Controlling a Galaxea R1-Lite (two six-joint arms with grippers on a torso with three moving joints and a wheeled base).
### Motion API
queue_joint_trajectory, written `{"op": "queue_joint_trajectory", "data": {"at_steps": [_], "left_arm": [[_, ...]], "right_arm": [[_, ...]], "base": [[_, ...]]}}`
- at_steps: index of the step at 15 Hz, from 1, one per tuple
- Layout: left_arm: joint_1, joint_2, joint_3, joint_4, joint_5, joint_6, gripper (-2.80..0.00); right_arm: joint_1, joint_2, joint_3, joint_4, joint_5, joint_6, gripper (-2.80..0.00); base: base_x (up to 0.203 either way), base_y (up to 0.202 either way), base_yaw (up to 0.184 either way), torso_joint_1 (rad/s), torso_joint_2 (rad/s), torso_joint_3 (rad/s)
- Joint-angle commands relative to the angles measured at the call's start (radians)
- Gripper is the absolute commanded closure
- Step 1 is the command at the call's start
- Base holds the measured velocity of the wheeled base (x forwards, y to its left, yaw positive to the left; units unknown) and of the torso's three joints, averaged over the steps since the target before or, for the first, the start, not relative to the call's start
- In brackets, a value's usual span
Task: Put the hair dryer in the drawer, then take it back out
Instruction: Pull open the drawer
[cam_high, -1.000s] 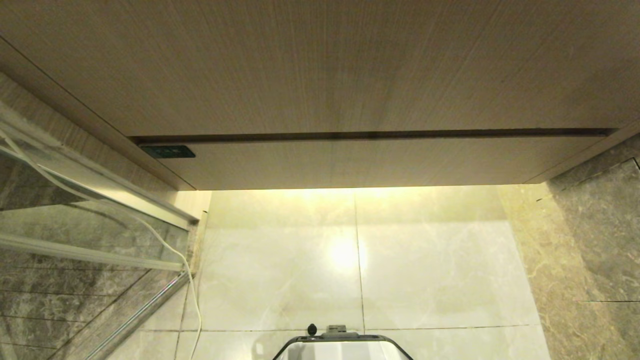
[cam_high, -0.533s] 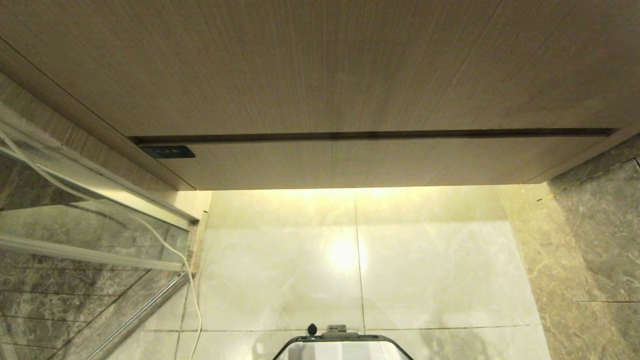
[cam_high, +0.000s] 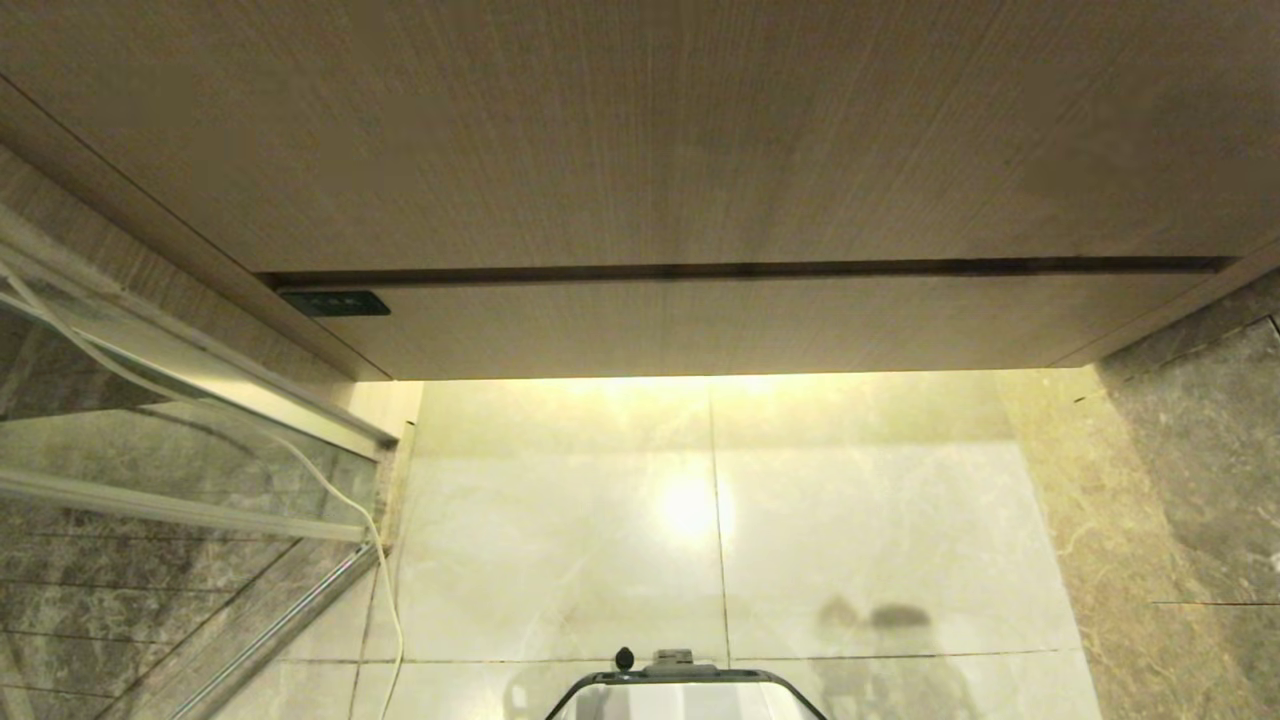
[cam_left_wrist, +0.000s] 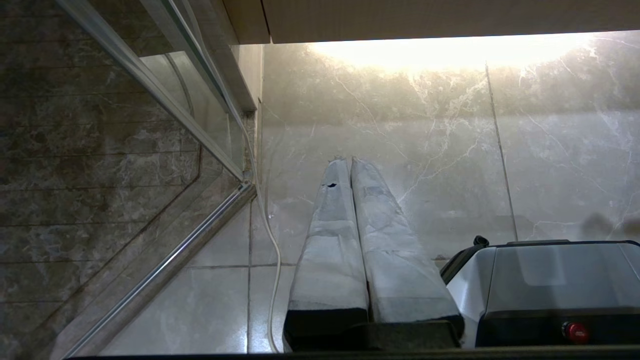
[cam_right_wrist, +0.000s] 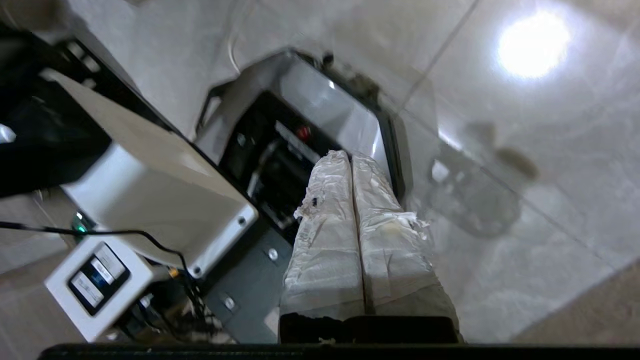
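Tan wood grain fills the upper part of the head view: the vanity front, with the drawer (cam_high: 740, 325) shut flush beneath a dark horizontal gap. The hair dryer is nowhere in view; only a thin white cord (cam_high: 385, 590) trails down the floor at the left, beside a glass shower screen (cam_high: 170, 470), and I cannot tell what it belongs to.

The right end effector (cam_right_wrist: 350, 157) hangs low over the robot's own base (cam_right_wrist: 325, 107), its two cloth-wrapped fingers (cam_right_wrist: 325, 225) pressed together and holding nothing. The left end effector (cam_left_wrist: 347, 162) is parked, pointing at the floor, fingers likewise closed and empty.

Risks, as I judge them: the drawer has no handle, so closed fingers could slide off its edge or scrape the wood instead of pulling it open. Directly ahead of the right end effector sits the base housing, so a careless swing could strike the robot itself. The loose cord could snag a wheel.

Pale glossy marble tiles (cam_high: 860, 520) cover the floor below the end effectors, mirroring a bright lamp; darker veined stone lines both walls. Under-cabinet light glows yellow.
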Motion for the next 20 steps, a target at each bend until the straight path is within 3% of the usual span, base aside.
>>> {"op": "queue_joint_trajectory", "data": {"at_steps": [1,3,6,10,11,14,18,20], "left_arm": [[0.000,0.000,0.000,0.000,0.000,0.000,0.00],[0.000,0.000,0.002,0.000,-0.001,0.000,0.00],[0.000,0.000,0.002,0.000,0.000,0.000,0.00],[0.000,0.000,0.002,0.000,0.000,0.000,0.00],[0.000,0.000,0.002,0.000,0.000,0.000,0.00],[0.000,0.000,0.002,0.000,0.000,0.000,0.00],[0.000,0.000,0.002,0.000,0.000,0.000,0.00],[0.000,0.000,0.002,0.000,0.000,0.000,0.00]], "right_arm": [[0.042,-0.001,0.123,-0.015,-0.019,-0.015,0.00],[0.048,0.016,0.209,-0.105,-0.023,-0.040,0.00],[0.076,0.095,0.334,-0.376,-0.022,-0.052,0.00],[0.095,0.200,0.319,-0.436,-0.015,-0.100,0.00],[0.094,0.206,0.319,-0.437,-0.015,-0.114,-2.80],[0.094,0.247,0.312,-0.471,-0.019,-0.208,-2.80],[0.095,0.297,0.344,-0.649,-0.045,-0.309,-2.80],[0.096,0.313,0.382,-0.751,-0.105,-0.511,-2.80]], "base": [[0.000,0.000,0.000,0.000,0.00,0.000],[0.000,0.000,0.000,0.000,0.00,0.000],[0.000,0.000,0.000,0.000,0.00,0.000],[0.000,0.000,0.000,0.000,0.00,0.000],[0.000,0.000,0.000,0.000,0.00,0.000],[0.000,0.000,0.000,0.000,0.00,0.000],[0.000,0.000,0.000,0.000,0.00,0.000],[0.000,0.000,0.000,0.000,0.00,0.000]]}}
